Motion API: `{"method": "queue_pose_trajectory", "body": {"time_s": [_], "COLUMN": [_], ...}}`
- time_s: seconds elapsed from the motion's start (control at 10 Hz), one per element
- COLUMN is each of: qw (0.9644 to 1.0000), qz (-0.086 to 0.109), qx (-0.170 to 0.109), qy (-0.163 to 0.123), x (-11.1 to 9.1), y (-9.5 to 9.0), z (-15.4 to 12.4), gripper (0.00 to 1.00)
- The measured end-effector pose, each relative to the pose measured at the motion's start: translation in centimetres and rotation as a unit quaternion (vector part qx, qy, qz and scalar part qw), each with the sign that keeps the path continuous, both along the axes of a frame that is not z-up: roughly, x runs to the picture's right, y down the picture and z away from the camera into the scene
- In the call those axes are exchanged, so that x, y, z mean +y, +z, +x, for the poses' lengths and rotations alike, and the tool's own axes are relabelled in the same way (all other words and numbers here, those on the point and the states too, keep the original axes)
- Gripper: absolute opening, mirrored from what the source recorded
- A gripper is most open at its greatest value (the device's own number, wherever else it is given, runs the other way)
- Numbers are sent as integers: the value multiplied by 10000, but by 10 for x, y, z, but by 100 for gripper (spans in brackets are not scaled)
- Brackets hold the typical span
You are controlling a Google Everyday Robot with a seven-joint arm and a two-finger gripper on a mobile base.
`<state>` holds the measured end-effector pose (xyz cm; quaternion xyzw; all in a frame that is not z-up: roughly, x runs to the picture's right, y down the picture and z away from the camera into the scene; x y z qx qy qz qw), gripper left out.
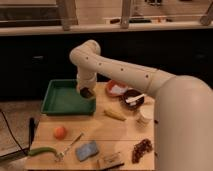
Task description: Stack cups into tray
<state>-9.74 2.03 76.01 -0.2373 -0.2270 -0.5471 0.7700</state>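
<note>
At the desk's left edge, near the front corner, lie one green pepper (41,151) and, just inboard, one orange fruit (60,132) with one fork (70,147) beside it. The one green tray (56,104) fills the back-left corner, and its floor shows bare. The gripper (86,92) hangs at the tray's right rim, and a dark round thing under it looks like a cup (87,93) with its dark inside showing; I cannot tell whether the pincer is closed on it or merely over it. My judgement is that the step in hand is carrying this cup over the rim to set it down. To do that well, the arm (120,70) should clear the raised side fully, lower the cup upright onto the bare floor, away from the wall, and release only once the base rests flat, so a second cup can nest in it. Further right, toward the front edge, sit one blue sponge (87,150) and one brown block (110,160); one yellow piece (115,114) lies mid-desk. Near the back edge stand one red-rimmed dish (116,88) and one dark bowl (134,99) with one white utensil. By the right edge is one whitish cup (145,115), well apart from the tray, and one dark cluster (142,148) near the front-right corner. That makes two cups as far as I can count.
</note>
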Motion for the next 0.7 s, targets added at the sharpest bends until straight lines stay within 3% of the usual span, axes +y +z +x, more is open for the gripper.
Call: {"method": "queue_pose_trajectory", "body": {"time_s": [0.4,0.7], "qw": [9998,9993], "qz": [-106,-261], "qx": [-137,-216], "qy": [-125,186], "x": [-2,0], "y": [27,44], "z": [-29,-40], "gripper": [0,0]}}
